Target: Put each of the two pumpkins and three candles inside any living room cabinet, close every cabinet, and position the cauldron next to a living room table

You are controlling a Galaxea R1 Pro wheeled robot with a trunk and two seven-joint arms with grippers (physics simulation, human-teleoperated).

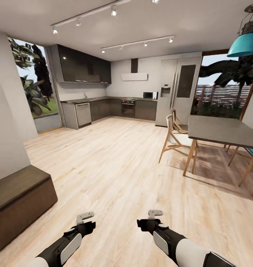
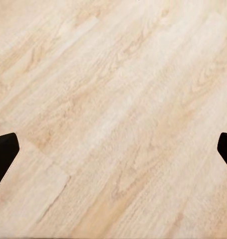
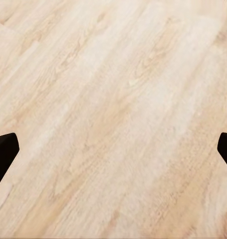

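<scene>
From the head camera I look across a pale wood-plank floor (image 1: 115, 163) toward a kitchen with dark glossy wall cupboards (image 1: 84, 68), a built-in oven (image 1: 128, 108), a microwave (image 1: 150, 95) and a tall steel fridge (image 1: 178, 89). On my right stands a grey-topped dining table (image 1: 223, 130) with slim wooden legs, light wooden chairs (image 1: 174, 139) beside it, and a teal pendant lamp (image 1: 242, 45) cut by the frame edge. At my left, a long low dark-brown wood cabinet (image 1: 19, 196) sits against the white wall, its front plain and shut, its near end cropped. My left gripper (image 1: 85, 219) and right gripper (image 1: 154, 217) hang low over bare floor, both arms cut off at the bottom edge.

In the left wrist camera, two black fingertips (image 2: 3, 155) sit at opposite edges, spread wide with nothing between them, over smooth blond planks (image 2: 113, 109).

The right wrist camera gives the same: dark fingertips (image 3: 3, 152) wide apart over grained planks (image 3: 113, 114), holding nothing.
</scene>
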